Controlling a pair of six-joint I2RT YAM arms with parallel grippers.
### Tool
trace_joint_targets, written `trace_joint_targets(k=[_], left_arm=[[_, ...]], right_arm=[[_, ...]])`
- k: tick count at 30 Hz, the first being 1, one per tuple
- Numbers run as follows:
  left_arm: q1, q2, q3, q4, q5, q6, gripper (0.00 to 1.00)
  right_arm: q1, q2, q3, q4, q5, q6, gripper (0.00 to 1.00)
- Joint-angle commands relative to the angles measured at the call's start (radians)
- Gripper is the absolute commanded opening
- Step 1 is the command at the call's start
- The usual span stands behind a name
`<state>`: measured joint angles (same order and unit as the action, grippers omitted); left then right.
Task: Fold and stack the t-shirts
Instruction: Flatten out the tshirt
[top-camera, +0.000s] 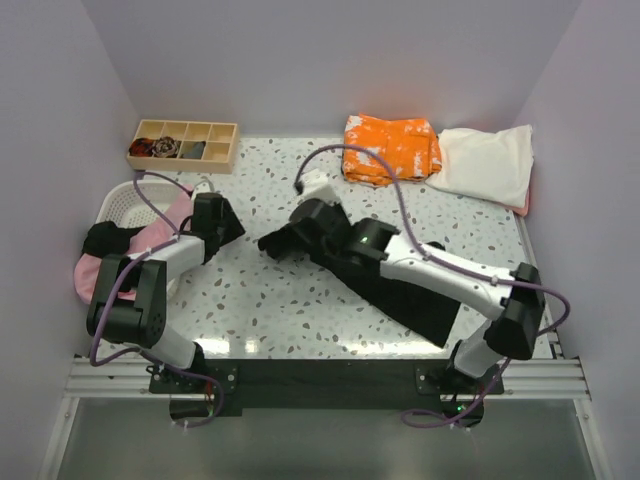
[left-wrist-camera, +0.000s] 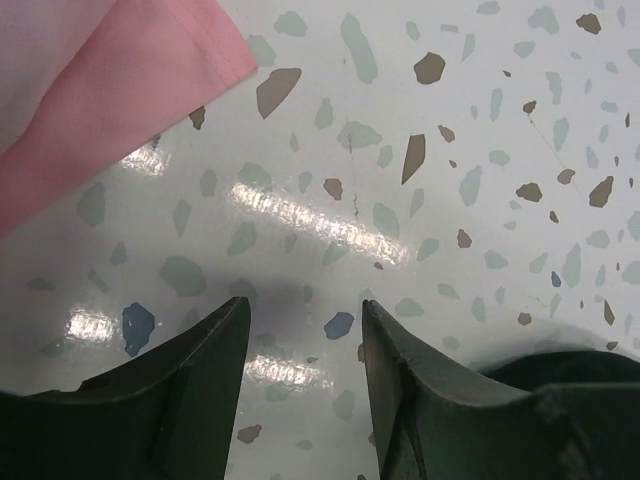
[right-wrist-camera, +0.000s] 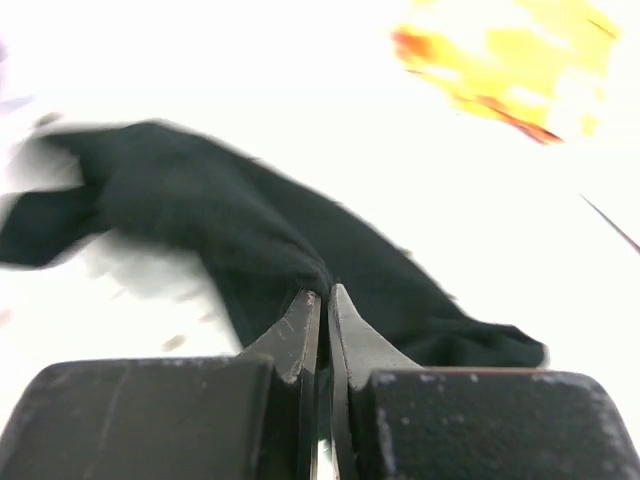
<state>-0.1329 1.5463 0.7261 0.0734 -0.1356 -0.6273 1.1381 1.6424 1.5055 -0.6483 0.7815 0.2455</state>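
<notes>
Two grippers are in play over the speckled table (top-camera: 270, 310). The right gripper (right-wrist-camera: 322, 300) is pinched nearly closed on an edge of the black t-shirt (top-camera: 405, 290), which is stretched in a long strip across the middle of the table. The left gripper (left-wrist-camera: 300, 330) is held with jaws parted and nothing between them, low over bare tabletop near a corner of the pink t-shirt (left-wrist-camera: 110, 100), which is draped at the white basket (top-camera: 122, 203) on the left. The orange blotched t-shirt (top-camera: 392, 148) and the cream t-shirt (top-camera: 490, 165) are laid touching, side by side, at the far right. The wooden tray (top-camera: 185, 143) is set far left.
</notes>
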Motion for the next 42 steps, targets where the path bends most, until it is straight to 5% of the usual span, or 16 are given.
trace_joint_targets(k=[1, 5, 10, 12, 14, 17, 24, 32, 42], left_arm=[[0.007, -0.012, -0.005, 0.075, 0.050, 0.015, 0.53], [0.004, 0.008, -0.004, 0.094, 0.102, 0.021, 0.53], [-0.002, 0.038, 0.010, 0.100, 0.129, 0.031, 0.52], [-0.008, 0.055, 0.015, 0.100, 0.152, 0.031, 0.52], [-0.014, 0.067, 0.019, 0.097, 0.159, 0.032, 0.52], [-0.028, 0.074, 0.022, 0.098, 0.156, 0.037, 0.52], [-0.033, 0.084, 0.026, 0.100, 0.145, 0.037, 0.51], [-0.034, 0.087, 0.015, 0.111, 0.151, 0.028, 0.51], [-0.034, 0.063, 0.007, 0.118, 0.154, 0.024, 0.51]], right_arm=[[-0.190, -0.098, -0.128, -0.116, 0.136, 0.107, 0.00], [-0.380, -0.136, -0.229, -0.169, 0.136, 0.213, 0.00], [-0.446, -0.103, -0.329, -0.246, 0.128, 0.337, 0.00], [-0.455, -0.075, -0.343, -0.270, 0.134, 0.374, 0.08], [-0.460, -0.030, -0.332, -0.280, 0.121, 0.399, 0.34], [-0.453, -0.041, -0.304, -0.237, 0.052, 0.342, 0.37], [-0.322, -0.106, -0.275, 0.045, -0.131, 0.080, 0.76], [-0.100, 0.230, -0.024, -0.019, -0.053, -0.098, 0.80], [-0.054, 0.482, 0.142, -0.031, 0.113, -0.083, 0.82]])
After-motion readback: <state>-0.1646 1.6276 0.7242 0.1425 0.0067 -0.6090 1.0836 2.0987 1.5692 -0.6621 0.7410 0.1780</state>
